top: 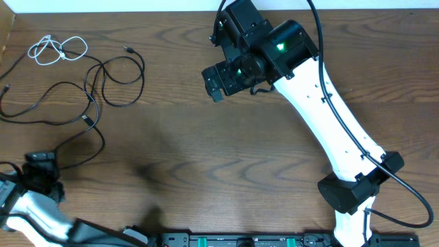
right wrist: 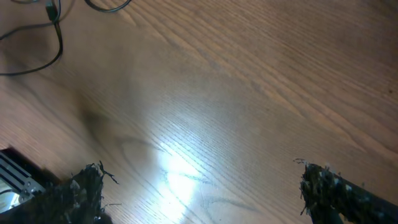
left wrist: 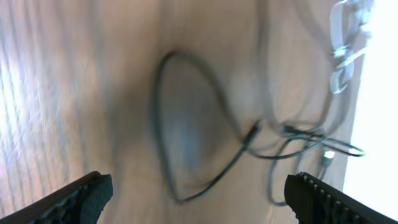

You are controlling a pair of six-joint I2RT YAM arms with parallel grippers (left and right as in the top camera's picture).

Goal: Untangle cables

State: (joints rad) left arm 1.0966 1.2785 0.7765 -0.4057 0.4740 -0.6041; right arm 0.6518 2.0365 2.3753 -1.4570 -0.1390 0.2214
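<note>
The white cable (top: 58,49) lies coiled at the far left of the table. Beside it, two black cables (top: 116,75) sprawl in loose loops, and one strand (top: 96,137) trails down toward my left gripper (top: 41,165) at the front left. In the blurred left wrist view, the left gripper (left wrist: 199,202) is open with nothing between its fingers; a black loop (left wrist: 163,118) lies ahead of it and the white cable (left wrist: 345,43) is at the top right. My right gripper (top: 215,84) hangs open over bare wood at the back centre, away from the cables. In its own view the right gripper (right wrist: 205,196) is empty, with a black cable (right wrist: 56,37) at the top left.
A black rail (top: 233,240) runs along the table's front edge. The right arm's base (top: 350,192) stands at the front right, with its thick black cable (top: 411,206) looping beside it. The table's left edge (top: 5,34) passes close to the cables.
</note>
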